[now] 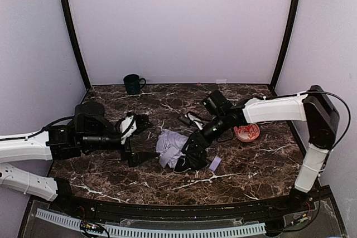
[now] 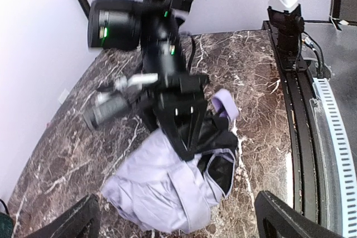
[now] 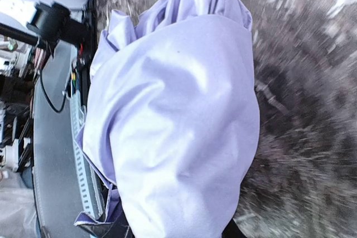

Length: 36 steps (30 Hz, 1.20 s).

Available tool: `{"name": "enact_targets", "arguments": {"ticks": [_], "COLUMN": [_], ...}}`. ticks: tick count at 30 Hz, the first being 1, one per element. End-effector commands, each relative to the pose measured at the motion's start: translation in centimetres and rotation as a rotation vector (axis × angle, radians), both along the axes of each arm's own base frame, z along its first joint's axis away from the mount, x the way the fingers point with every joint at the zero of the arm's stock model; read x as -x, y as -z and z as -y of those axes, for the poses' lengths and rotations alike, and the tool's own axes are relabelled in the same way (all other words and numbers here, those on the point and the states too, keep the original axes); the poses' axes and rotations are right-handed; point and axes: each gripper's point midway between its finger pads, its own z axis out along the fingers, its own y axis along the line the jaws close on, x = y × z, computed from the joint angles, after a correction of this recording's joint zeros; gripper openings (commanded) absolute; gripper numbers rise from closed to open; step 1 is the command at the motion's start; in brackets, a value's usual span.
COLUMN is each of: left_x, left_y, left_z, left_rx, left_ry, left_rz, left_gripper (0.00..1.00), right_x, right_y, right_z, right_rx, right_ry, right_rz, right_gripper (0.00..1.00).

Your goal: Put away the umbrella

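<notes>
The umbrella [image 1: 172, 147] is held crumpled above the table's middle, pale lavender fabric with black lining showing. Its small lavender handle [image 1: 215, 164] points toward the near right. My right gripper [image 1: 193, 149] is pressed into the umbrella's right side and is shut on its fabric. In the left wrist view its black fingers [image 2: 179, 128] pinch together over the black lining above the lavender fabric [image 2: 167, 188]. In the right wrist view the fabric [image 3: 178, 126] fills the middle of the frame and hides most of the fingers. My left gripper [image 1: 143, 158] is wide open and empty just left of the umbrella, its fingertips [image 2: 287, 218] apart from the fabric.
A dark green mug [image 1: 133, 83] stands at the back left. A red-patterned bowl [image 1: 246, 132] sits right of the right gripper. A perforated rail [image 1: 167, 229] runs along the table's near edge.
</notes>
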Motion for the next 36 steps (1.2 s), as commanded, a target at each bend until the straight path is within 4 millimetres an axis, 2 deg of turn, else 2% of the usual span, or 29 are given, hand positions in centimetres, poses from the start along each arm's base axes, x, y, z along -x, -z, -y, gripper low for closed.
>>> {"name": "enact_targets", "arguments": {"ticks": [1, 3, 4, 6, 10, 13, 16, 18, 21, 23, 29, 31, 33, 34, 36], "left_x": [-1.8, -2.7, -2.8, -2.8, -3.1, -1.5, 0.1, 0.4, 1.3, 1.2, 0.3, 0.2, 0.4, 0.6, 1.3], "left_y": [1.2, 0.6, 0.4, 0.4, 0.5, -0.3, -0.7, -1.0, -1.2, -0.6, 1.4, 1.7, 1.6, 1.5, 1.0], "left_z": [-0.4, -0.9, -0.9, -0.7, 0.0, 1.2, 1.9, 2.1, 2.7, 3.2, 5.0, 5.2, 5.0, 4.8, 4.2], "left_rx": [0.028, 0.079, 0.097, 0.103, 0.117, 0.161, 0.195, 0.217, 0.231, 0.22, 0.182, 0.177, 0.177, 0.181, 0.195], "left_ry": [-0.074, -0.085, -0.078, -0.06, -0.046, 0.08, 0.201, 0.22, 0.28, 0.284, 0.263, 0.264, 0.268, 0.27, 0.285], "left_rz": [-0.152, -0.197, -0.206, -0.202, -0.212, -0.203, -0.18, -0.154, -0.124, -0.136, -0.166, -0.172, -0.175, -0.174, -0.163], "left_gripper": [0.99, 0.99, 0.99, 0.99, 0.99, 0.93, 0.79, 0.79, 0.78, 0.76, 0.62, 0.52, 0.3, 0.24, 0.23], "right_x": [-2.1, -2.4, -2.5, -2.7, -1.3, -0.2, 0.6, 1.0, 1.1, 0.8, 0.8, 0.9, 1.0, 1.0, 1.1], "right_y": [-8.1, -9.7, -11.3, -13.1, -16.4, -18.0, -19.5, -20.6, -21.1, -21.5, -22.7, -23.0, -23.1, -23.1, -23.0], "right_z": [0.9, 1.5, 1.9, 2.4, 2.8, 3.1, 3.4, 3.4, 3.3, 3.1, 2.8, 2.8, 2.9, 3.0, 3.1], "right_rx": [-0.134, -0.151, -0.17, -0.183, -0.254, -0.264, -0.276, -0.302, -0.304, -0.298, -0.323, -0.325, -0.326, -0.322, -0.312], "right_ry": [0.05, 0.072, 0.087, 0.099, 0.018, -0.058, -0.108, -0.131, -0.142, -0.14, -0.157, -0.16, -0.163, -0.165, -0.172], "right_rz": [0.163, 0.2, 0.242, 0.303, 0.376, 0.391, 0.412, 0.423, 0.427, 0.435, 0.436, 0.443, 0.444, 0.446, 0.456], "right_gripper": [0.0, 0.0, 0.0, 0.0, 0.0, 0.0, 0.0, 0.0, 0.0, 0.0, 0.0, 0.0, 0.0, 0.0, 0.0]}}
